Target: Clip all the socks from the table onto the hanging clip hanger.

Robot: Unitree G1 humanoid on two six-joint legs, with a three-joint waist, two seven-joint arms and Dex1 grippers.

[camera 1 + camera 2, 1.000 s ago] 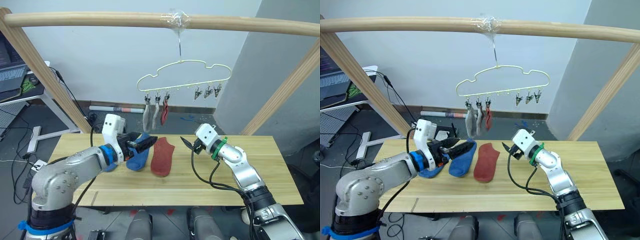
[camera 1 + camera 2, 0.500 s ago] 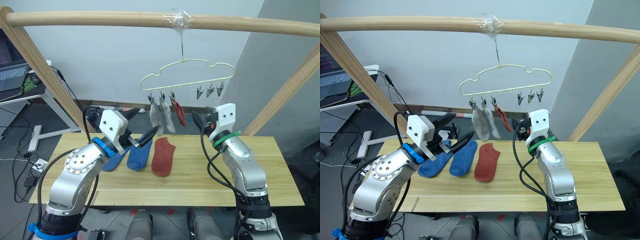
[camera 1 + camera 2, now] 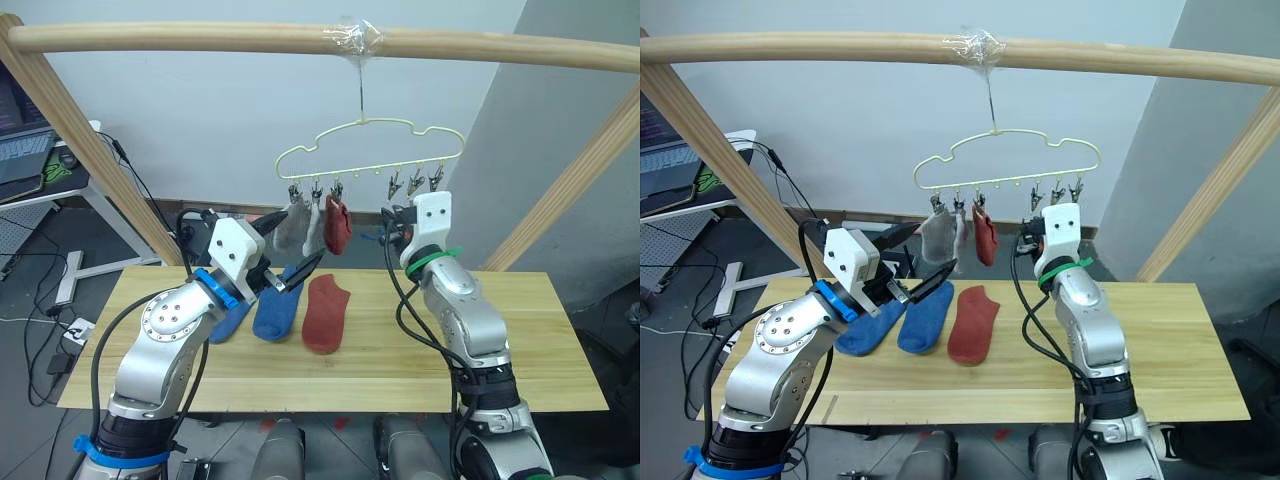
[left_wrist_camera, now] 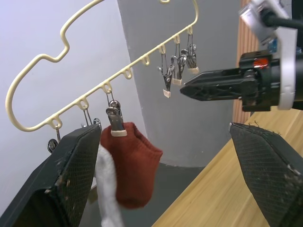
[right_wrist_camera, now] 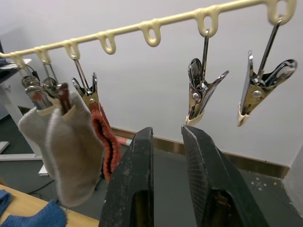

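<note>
The pale-yellow clip hanger (image 3: 370, 140) hangs from the wooden pole. Two grey socks (image 3: 295, 228) and one brick-red sock (image 3: 337, 224) hang from its left clips; the three right clips (image 5: 201, 92) are empty. Two blue socks (image 3: 282, 312) and a red sock (image 3: 325, 313) lie on the table (image 3: 520, 330). My left gripper (image 3: 290, 250) is wide open and empty, raised just below the hanging grey socks. My right gripper (image 5: 168, 130) is raised below the empty clips, its fingers nearly together with nothing between them.
A slanted wooden post (image 3: 90, 150) stands at the left and another post (image 3: 570, 180) at the right, carrying the top pole (image 3: 200, 38). A desk with a laptop (image 3: 25, 150) is beyond the left post. Black cables trail from both arms.
Both arms rose from the table toward the hanger. My right gripper closed from open as it came up under the empty clips. The hanging socks swung.
</note>
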